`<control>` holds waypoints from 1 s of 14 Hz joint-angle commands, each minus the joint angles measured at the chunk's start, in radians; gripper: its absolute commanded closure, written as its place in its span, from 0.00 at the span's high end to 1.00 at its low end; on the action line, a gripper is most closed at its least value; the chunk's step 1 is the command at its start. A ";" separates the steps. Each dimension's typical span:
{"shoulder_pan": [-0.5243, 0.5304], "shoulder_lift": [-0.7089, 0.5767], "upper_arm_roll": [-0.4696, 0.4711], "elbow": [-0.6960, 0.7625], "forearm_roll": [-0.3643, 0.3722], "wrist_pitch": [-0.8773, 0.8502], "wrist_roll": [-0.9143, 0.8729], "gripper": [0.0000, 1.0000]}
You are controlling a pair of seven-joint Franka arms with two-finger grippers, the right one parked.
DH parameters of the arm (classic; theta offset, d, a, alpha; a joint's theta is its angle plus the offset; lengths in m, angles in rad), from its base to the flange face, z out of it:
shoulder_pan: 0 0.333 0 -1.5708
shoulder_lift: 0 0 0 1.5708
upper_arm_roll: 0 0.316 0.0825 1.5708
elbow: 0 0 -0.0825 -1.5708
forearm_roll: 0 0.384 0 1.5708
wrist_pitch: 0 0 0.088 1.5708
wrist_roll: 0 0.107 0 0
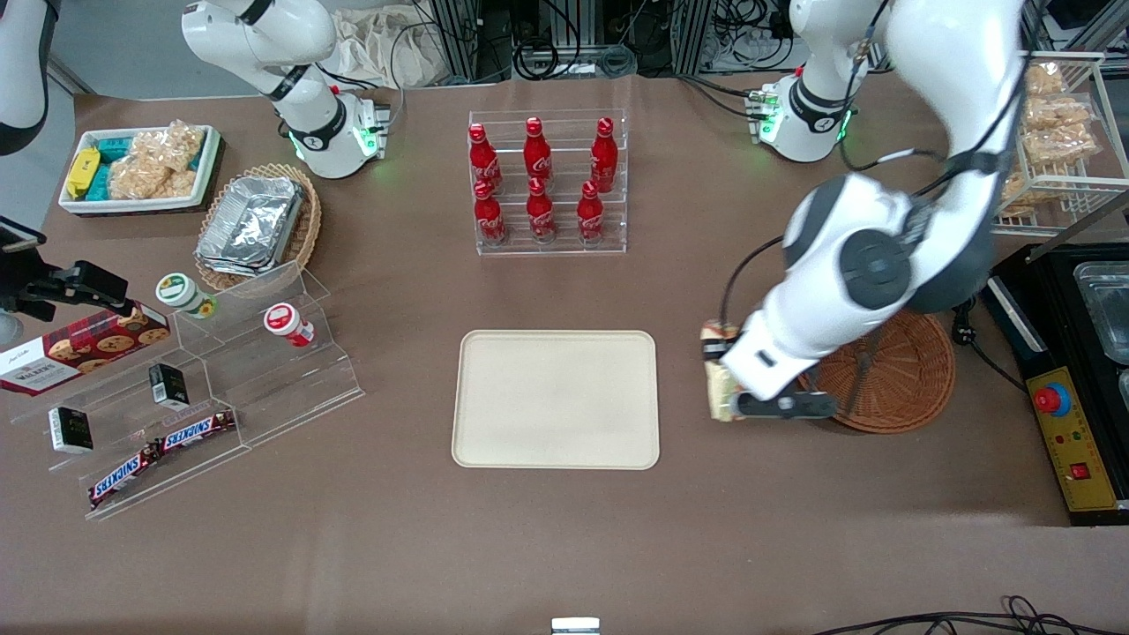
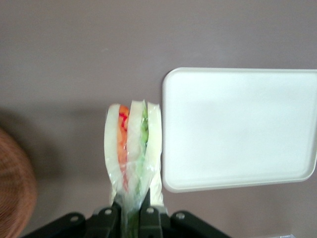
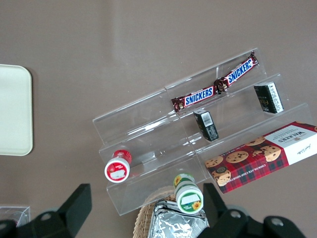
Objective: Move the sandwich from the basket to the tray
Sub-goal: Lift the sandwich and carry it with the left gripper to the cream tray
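My left gripper [image 1: 725, 375] is shut on the clear-wrapped sandwich [image 1: 719, 388] and holds it above the bare table, between the reddish-brown wicker basket [image 1: 900, 379] and the cream-beige tray [image 1: 556, 399]. In the left wrist view the sandwich [image 2: 133, 148] hangs from the black fingers [image 2: 107, 219], showing pale bread with orange and green filling. The tray [image 2: 237, 126] lies beside it, and an edge of the basket [image 2: 15, 188] shows too. The basket looks empty where the arm does not cover it.
A clear rack of red cola bottles [image 1: 542, 181] stands farther from the front camera than the tray. A tan wicker basket with a foil container [image 1: 256, 225], a white snack bin [image 1: 141, 168] and an acrylic step shelf with snacks [image 1: 194, 388] lie toward the parked arm's end. A black control box [image 1: 1072, 432] sits at the working arm's end.
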 commanded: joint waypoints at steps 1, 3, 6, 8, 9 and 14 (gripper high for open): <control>-0.122 0.104 0.073 0.035 0.007 0.088 -0.031 0.00; -0.231 0.167 0.162 0.039 -0.003 0.136 -0.047 0.00; -0.279 0.239 0.192 0.053 -0.003 0.202 -0.093 0.04; -0.291 0.264 0.192 0.055 -0.003 0.253 -0.094 0.04; -0.293 0.275 0.192 0.056 -0.002 0.256 -0.094 0.10; -0.285 0.255 0.192 0.056 0.004 0.233 -0.203 0.99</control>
